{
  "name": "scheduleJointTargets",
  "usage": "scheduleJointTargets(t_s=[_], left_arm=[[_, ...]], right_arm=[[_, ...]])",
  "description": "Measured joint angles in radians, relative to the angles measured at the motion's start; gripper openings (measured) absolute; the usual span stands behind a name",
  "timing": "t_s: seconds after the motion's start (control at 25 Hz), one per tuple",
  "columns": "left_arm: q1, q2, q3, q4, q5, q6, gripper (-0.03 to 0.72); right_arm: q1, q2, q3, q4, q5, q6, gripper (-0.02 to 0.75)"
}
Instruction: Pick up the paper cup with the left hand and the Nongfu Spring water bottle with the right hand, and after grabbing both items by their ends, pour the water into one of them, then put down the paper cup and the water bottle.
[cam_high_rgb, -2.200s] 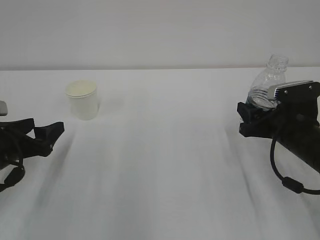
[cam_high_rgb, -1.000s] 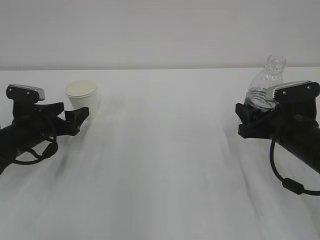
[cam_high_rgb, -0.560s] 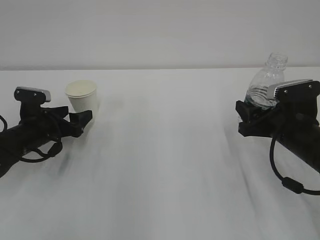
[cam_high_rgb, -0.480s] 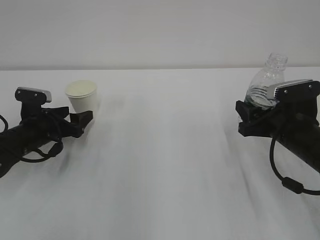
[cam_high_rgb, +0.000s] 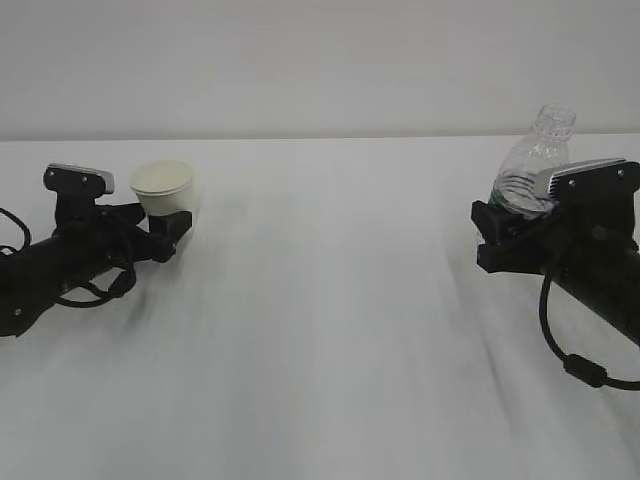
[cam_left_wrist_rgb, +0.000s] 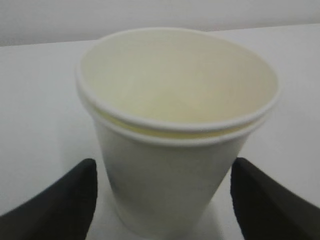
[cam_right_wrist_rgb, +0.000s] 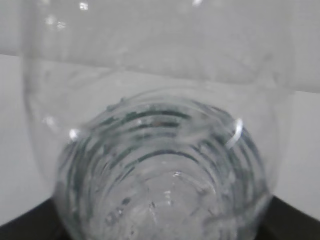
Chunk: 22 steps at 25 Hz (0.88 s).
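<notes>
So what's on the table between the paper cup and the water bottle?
Nothing. In the exterior view the white table is bare from the paper cup across to the water bottle; each sits at its own arm's claw.

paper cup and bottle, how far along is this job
Done: the right hand grips the Nongfu Spring water bottle low down, tilted. In hand: the left hand is open around the paper cup, fingers on both sides, not closed. Left: grasping and lifting the cup, pouring, setting both down.
</notes>
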Motion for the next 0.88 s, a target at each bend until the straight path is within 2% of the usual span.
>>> scheduleJointTargets(t_s=[0.88], left_arm=[[0.000,0.045,-0.142,0.053,0.080,-0.060,0.593]], right_arm=[[0.000,0.000,0.000,0.011,0.000,0.000,0.452]])
